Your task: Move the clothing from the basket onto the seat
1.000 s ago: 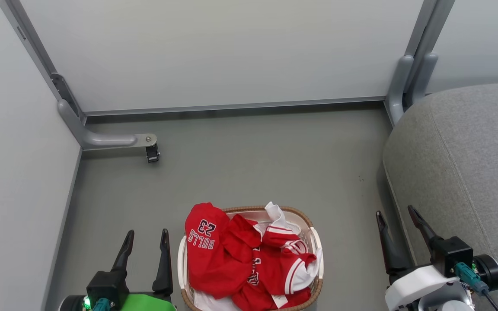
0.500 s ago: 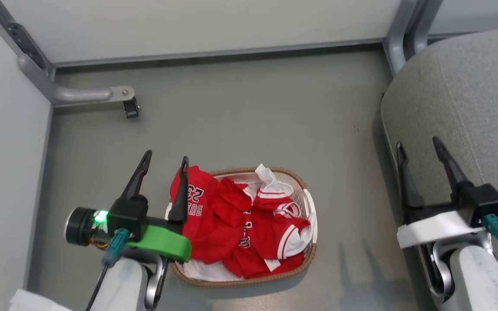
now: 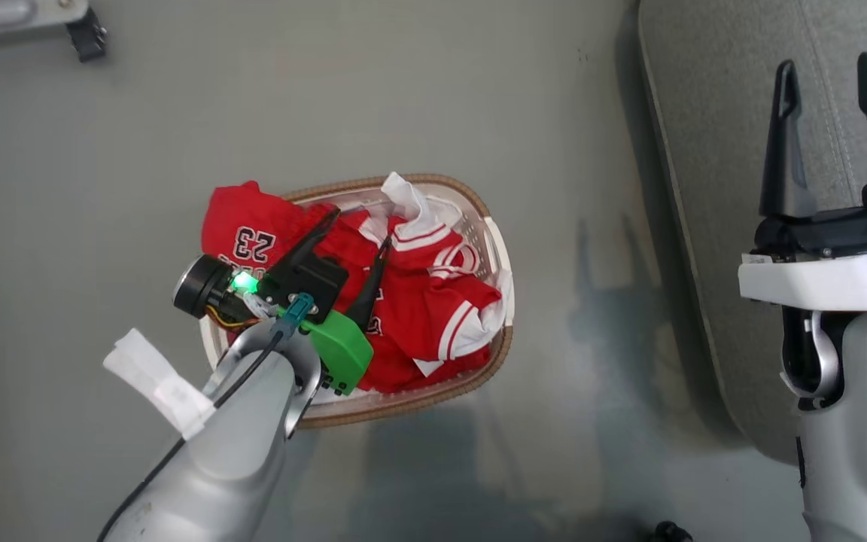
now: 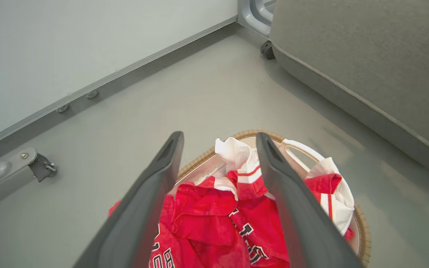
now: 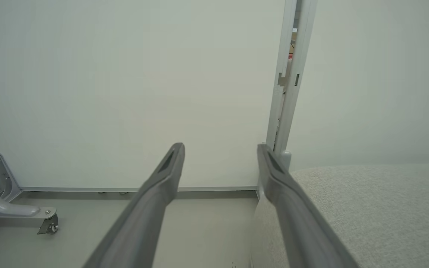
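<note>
- Clothing, red with white trim, lies heaped in the basket, which stands on the grey floor just toward 9 o'clock from the middle of my head view.
- One jersey, printed with a dark "23", spills over the basket's rim at 10 o'clock.
- A fold of white clothing sticks up at the basket's 12 o'clock edge.
- My left claw hangs over the 10 o'clock part of the heap, fingers pointing toward 1 o'clock.
- Its jaws are spread wide and hold nothing. I cannot tell whether the tips touch the cloth.
- In my left wrist view the red heap fills the gap between the two fingers at 6 o'clock, and the basket's brown rim curves past their tips at 12 o'clock.
- The seat fills my head view from 1 to 4 o'clock, well apart from the basket, and its fabric is bare.
- My right claw is at 2 o'clock over the seat, fingers pointing to 12 o'clock. The jaws gape wide and are empty.
- In my right wrist view the seat's rounded edge lies at 4 o'clock, a pale wall panel stands ahead, and a caster sits at 8 o'clock.
</note>
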Robot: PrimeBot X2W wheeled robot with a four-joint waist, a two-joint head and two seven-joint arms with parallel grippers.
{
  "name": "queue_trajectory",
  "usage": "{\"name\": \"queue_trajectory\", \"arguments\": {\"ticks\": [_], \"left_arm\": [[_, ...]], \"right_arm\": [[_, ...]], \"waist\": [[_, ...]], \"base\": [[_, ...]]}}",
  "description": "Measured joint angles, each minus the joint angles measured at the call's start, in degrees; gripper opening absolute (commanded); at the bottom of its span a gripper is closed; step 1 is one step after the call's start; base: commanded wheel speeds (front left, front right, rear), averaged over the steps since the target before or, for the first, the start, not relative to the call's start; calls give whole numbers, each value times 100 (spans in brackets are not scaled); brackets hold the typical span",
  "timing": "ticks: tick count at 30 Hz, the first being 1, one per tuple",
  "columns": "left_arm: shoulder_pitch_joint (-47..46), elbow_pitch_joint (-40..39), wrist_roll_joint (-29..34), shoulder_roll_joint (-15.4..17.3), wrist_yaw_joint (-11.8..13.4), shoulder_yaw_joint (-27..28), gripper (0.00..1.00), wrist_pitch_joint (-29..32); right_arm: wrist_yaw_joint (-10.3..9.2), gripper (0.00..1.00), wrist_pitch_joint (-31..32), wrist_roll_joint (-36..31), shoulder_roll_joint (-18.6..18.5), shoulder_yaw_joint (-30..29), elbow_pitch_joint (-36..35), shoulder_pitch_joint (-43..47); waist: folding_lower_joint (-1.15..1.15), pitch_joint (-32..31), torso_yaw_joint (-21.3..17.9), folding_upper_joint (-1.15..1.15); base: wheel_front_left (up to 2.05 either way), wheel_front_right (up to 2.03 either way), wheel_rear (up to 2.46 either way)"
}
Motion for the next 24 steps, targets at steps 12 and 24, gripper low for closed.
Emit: {"name": "queue_trajectory", "arguments": {"ticks": [12,24], "left_arm": [[-1121,1380,-840,263,-1,-1148,100,48],[-1709,2120,-1254,401,-1,-1319,18,92]], "right_arm": [[0,100,0,405,-1,202,-109,-335],[0,100,0,516,-1,266,-114,-415]], "waist": [[-1,1214,-717,0],[-1,1725,-1280,0]], "base": [[0,0,0],[0,0,0]]}}
